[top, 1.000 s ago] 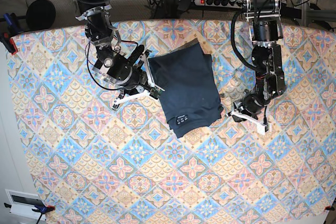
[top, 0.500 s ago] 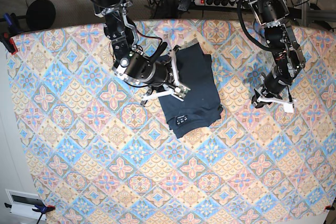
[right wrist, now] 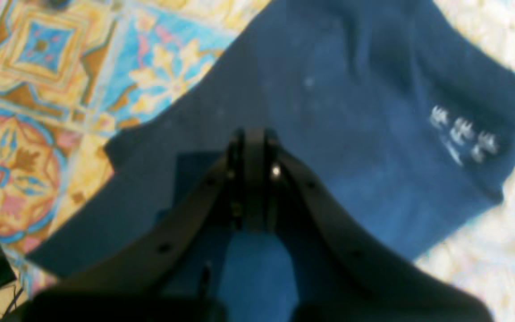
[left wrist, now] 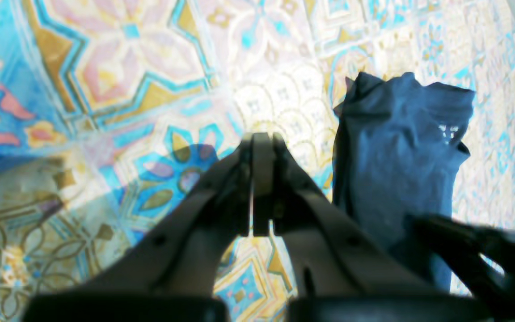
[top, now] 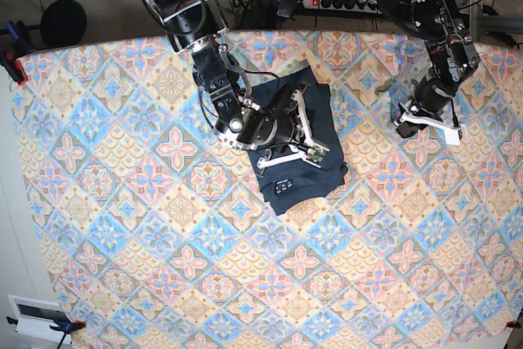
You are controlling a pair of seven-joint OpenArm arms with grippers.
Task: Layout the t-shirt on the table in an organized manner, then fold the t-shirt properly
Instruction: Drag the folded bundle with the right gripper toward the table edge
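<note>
Both grippers are sitting pinched shut with nothing between their jaws, and the left wrist view is showing it first: the left gripper (left wrist: pixel 257 179) is hanging closed above the table (left wrist: pixel 119 76), its two dark fingers (left wrist: pixel 221 188) pressed flat together over a blue flower in the patterned cloth. Off to its right the t-shirt (left wrist: pixel 396 152) is lying folded into a narrow bundle, well apart from that gripper, with a faint white mark showing near its far corner. In the right wrist view, the right gripper (right wrist: pixel 253 179) is hovering closed right over the dark navy shirt (right wrist: pixel 351 134), fingertips meeting and gripping no cloth as far as I can tell, while the small white printed label (right wrist: pixel 463 134) is showing toward the shirt's right edge and the tiled cloth (right wrist: pixel 38 89) is peeking out on the left. From the base view, the shirt (top: pixel 304 181) is resting as a compact folded rectangle a little above the middle of the table (top: pixel 163 284), label end nearest the camera; the right gripper (top: pixel 306 149) is stretching across its middle, and the left gripper (top: pixel 437 124) is hanging over bare cloth toward the right side, clear of the shirt.
</note>
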